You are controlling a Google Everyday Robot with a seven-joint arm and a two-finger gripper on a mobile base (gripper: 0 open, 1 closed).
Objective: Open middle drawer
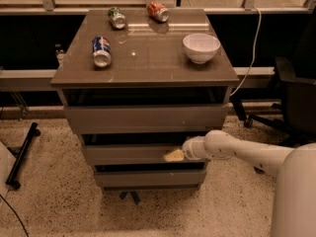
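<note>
Camera view: claw point(174, 155) at the right end of the middle drawer point(128, 155), by its top edge; cannot tell if closed.

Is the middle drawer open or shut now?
Shut, or nearly so: the front of the middle drawer sits no further out than the bottom drawer. The gripper is at the middle front's right part.

Grey-brown middle drawer point(131, 155); hand point(174, 155) at front, right.
</note>
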